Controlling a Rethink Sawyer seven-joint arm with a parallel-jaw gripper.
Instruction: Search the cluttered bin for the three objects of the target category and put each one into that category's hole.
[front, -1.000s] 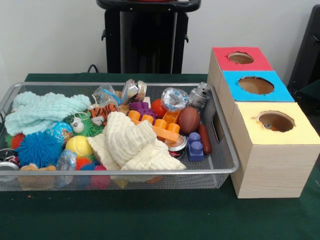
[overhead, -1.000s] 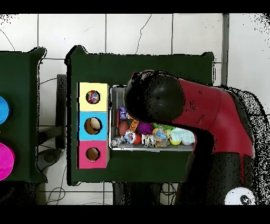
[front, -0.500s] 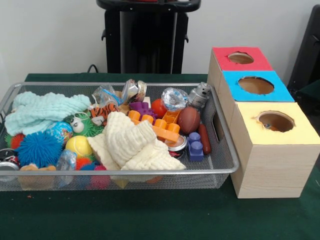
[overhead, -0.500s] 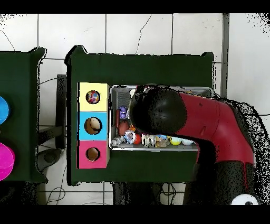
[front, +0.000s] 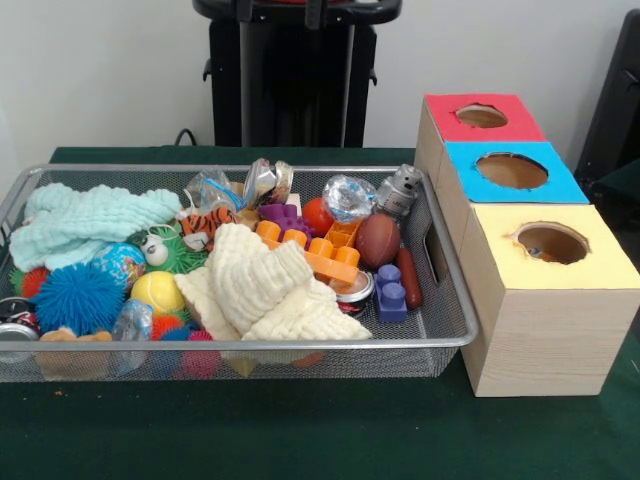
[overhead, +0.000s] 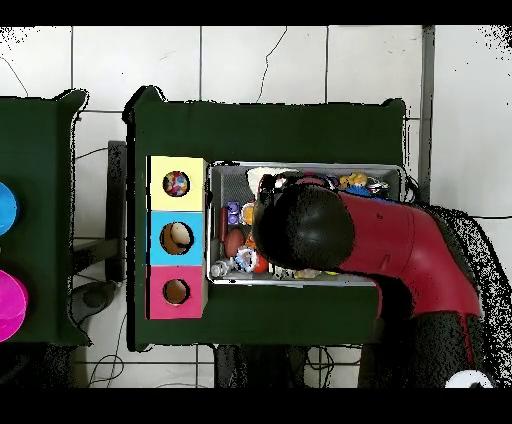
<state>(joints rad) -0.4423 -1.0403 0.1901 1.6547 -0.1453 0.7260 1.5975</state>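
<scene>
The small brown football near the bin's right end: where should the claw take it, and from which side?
Grip the brown football across its narrow middle, coming straight down from above. It lies on top of the clutter with its upper surface exposed, but the orange block crowds one side and the bin's mesh wall stands close on the other, so a sideways approach looks blocked.

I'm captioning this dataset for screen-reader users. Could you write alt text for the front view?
A wire mesh bin on a green table is crowded with toys, a cream cloth heaped in the middle and a pale blue cloth at its left. To its right stand three wooden boxes with round holes, topped red, blue and yellow.
</scene>
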